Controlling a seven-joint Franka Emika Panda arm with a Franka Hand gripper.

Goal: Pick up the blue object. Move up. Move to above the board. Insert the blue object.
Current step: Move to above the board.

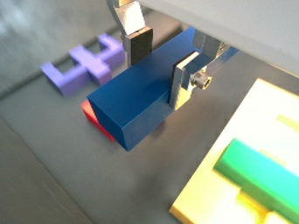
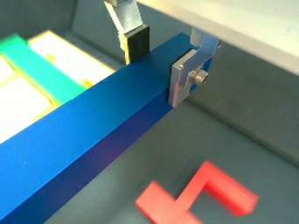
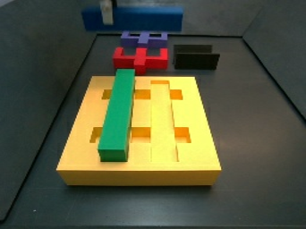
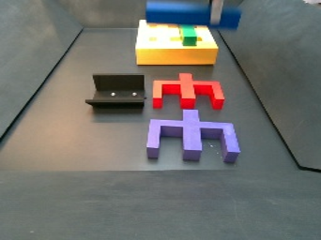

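The blue object (image 1: 128, 105) is a long dark-blue bar, and my gripper (image 1: 163, 74) is shut on it, one finger on each long side. In both side views the blue object (image 3: 131, 18) hangs in the air, well above the floor, with my gripper (image 3: 107, 12) at one end. It is level with the pieces behind the board (image 3: 191, 134), not over it. The yellow board (image 4: 157, 52) has long grooves and cut-outs. A green bar (image 3: 117, 112) lies in one groove. In a wrist view the blue object (image 2: 82, 144) runs long under my gripper (image 2: 160, 70).
A red notched piece (image 3: 140, 59) and a purple-blue notched block (image 3: 143, 39) lie on the floor behind the board. The dark fixture (image 3: 198, 57) stands beside them. The bin's grey walls close in all sides.
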